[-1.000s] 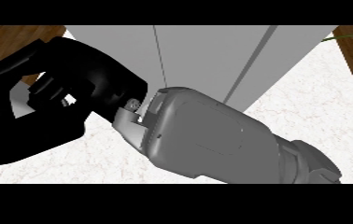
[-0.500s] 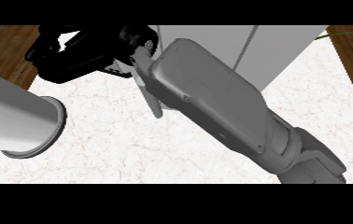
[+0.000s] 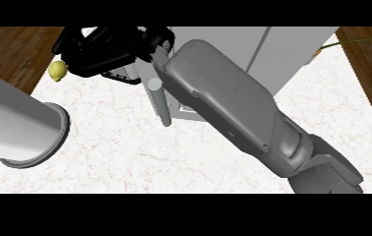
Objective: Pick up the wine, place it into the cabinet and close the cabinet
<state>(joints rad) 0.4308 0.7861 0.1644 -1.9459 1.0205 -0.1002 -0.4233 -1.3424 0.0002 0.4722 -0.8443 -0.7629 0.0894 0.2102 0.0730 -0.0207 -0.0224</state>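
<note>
The right forearm (image 3: 240, 112) runs from the lower right corner diagonally up toward the top left, over the counter. Its black right hand (image 3: 109, 50) sits at the upper left, fingers curled in a bunch. A grey cylinder stands at the left edge; the left hand is out of sight.

wine: not visible | right hand (image 3: 109, 53): fingers unclear | left forearm (image 3: 25, 127): not visible

One small yellow lemon (image 3: 57, 70) is seen on the white marble counter (image 3: 131, 146). One grey cabinet (image 3: 291, 53) is seen.
</note>
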